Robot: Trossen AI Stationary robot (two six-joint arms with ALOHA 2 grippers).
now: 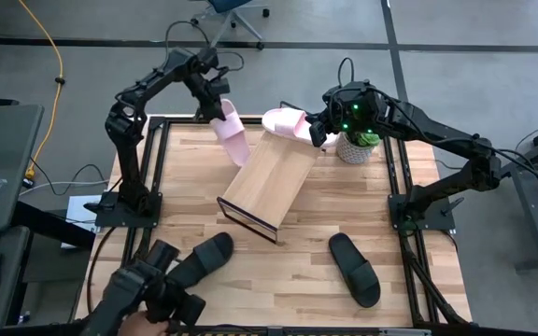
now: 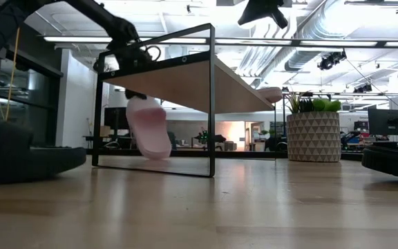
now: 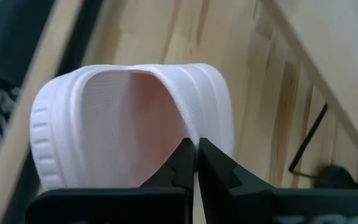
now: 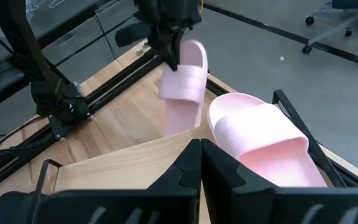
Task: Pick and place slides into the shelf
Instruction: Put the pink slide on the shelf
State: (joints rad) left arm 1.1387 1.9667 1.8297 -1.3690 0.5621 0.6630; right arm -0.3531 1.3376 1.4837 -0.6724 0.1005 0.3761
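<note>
The left gripper [image 1: 220, 110] pinches a pink slide [image 1: 231, 134] by its strap, beside the shelf [image 1: 267, 177]. The right gripper [image 1: 322, 131], fingers pressed together, hovers by the second pink slide [image 1: 286, 122] on the shelf's top end.

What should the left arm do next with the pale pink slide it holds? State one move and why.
Probably swing it over the slanted light-wood shelf and lower it: the left gripper is shut on the pale pink slide, which hangs off the shelf's upper corner, beside the other pink slide resting there.

Bright, even overhead light; ceiling strip lights [image 2: 185, 40] glare, close fingers [image 3: 194, 171] blurred.
</note>
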